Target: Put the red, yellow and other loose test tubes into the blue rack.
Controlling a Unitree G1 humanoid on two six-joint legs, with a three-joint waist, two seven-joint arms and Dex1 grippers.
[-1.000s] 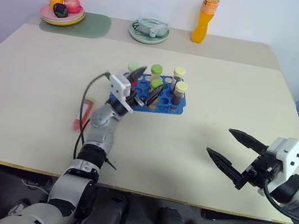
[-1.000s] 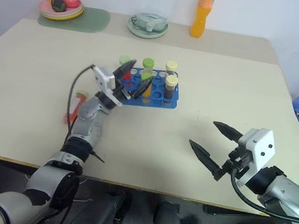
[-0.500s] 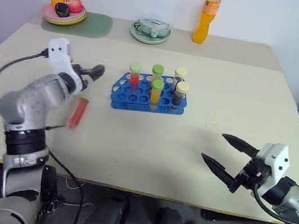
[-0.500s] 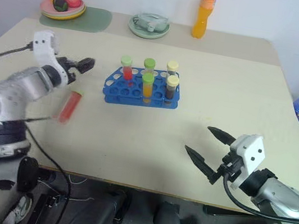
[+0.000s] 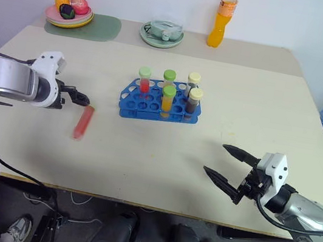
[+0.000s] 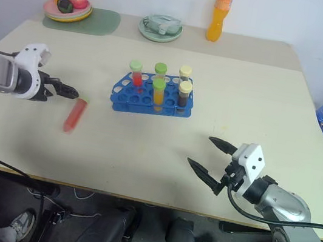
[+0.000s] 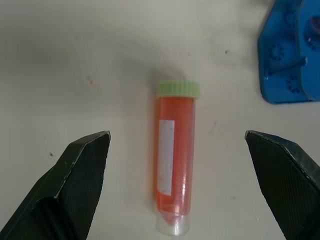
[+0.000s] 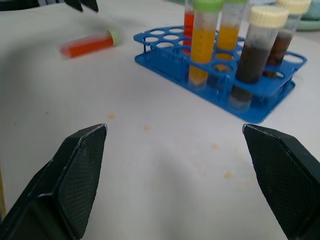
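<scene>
A clear plastic tube of red liquid with a green cap (image 7: pixel 174 156) lies flat on the beige table (image 5: pixel 144 155), left of the blue plastic rack (image 5: pixel 159 103) (five capped tubes upright). Left hand (image 5: pixel 80 97) gapes empty above it; right hand (image 5: pixel 228 165) open too.

Both head views look forward and down from above the near edge of the beige rectangular table (image 5: pixel 245 97), taking in all of it up to the far edge by the white wall; they share nearly the same scene. The left wrist view looks almost straight down, close over a clear plastic tube of red liquid with a green cap (image 7: pixel 173 155) just left of the blue rack. The right wrist view looks nearly level and low across the surface at the blue plastic rack (image 8: pixel 220 75), sharing that tube.
</scene>
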